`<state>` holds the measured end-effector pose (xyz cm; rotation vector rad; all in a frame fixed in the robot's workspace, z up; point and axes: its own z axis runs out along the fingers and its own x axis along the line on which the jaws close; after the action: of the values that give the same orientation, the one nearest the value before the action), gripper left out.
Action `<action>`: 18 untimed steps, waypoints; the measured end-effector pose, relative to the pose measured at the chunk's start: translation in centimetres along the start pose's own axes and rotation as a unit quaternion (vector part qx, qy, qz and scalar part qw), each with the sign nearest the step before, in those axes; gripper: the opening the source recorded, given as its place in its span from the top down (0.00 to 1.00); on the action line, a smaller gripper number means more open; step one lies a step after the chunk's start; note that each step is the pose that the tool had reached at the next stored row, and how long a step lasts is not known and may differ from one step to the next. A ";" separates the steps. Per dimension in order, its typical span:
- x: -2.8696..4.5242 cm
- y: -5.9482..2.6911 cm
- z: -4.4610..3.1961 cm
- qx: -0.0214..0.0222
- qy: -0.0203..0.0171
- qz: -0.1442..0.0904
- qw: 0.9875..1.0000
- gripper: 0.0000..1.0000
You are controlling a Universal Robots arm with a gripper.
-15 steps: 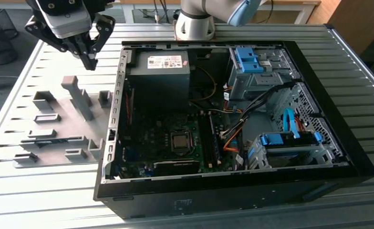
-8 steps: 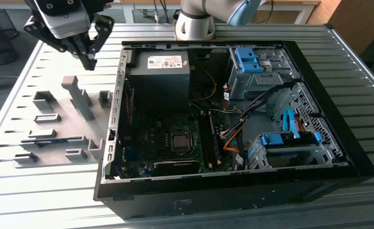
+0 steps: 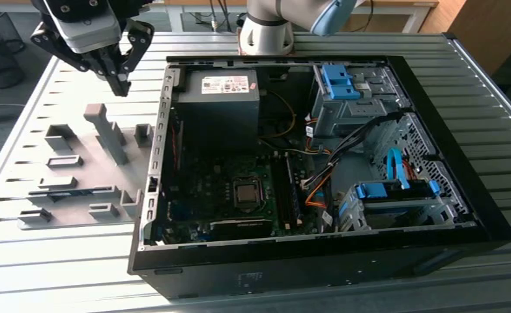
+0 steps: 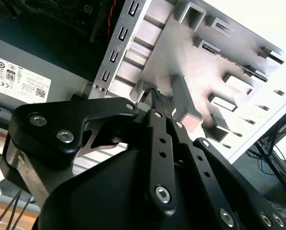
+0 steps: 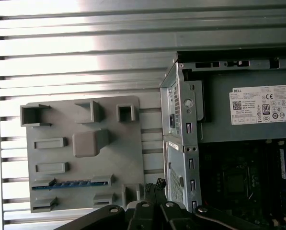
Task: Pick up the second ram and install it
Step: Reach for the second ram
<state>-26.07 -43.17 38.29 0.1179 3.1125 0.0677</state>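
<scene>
Grey plastic holder tray (image 5: 119,153) lay on a slatted metal table (image 5: 85,57), just beside an open computer case (image 3: 490,215). In the first wrist view, the second ram (image 5: 68,183), a thin blue stick, sat along a long slot of that tray. The gripper (image 3: 120,87) hung above the tray, well apart from the ram, its claw pinched together and gripping nothing. A clean pick likely called for spreading the claw, squaring it across the stick's flat faces near mid-length, and descending straight, clear of neighbouring holder blocks.
</scene>
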 end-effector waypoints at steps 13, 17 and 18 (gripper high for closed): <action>0.31 -0.03 0.02 0.000 0.000 0.000 1.000 0.90; 0.43 -0.03 0.02 0.000 0.000 0.000 1.000 0.90; 0.45 -0.03 0.02 0.000 0.000 0.000 1.000 0.90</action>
<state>-26.52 -43.17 38.25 0.1180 3.1125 0.0677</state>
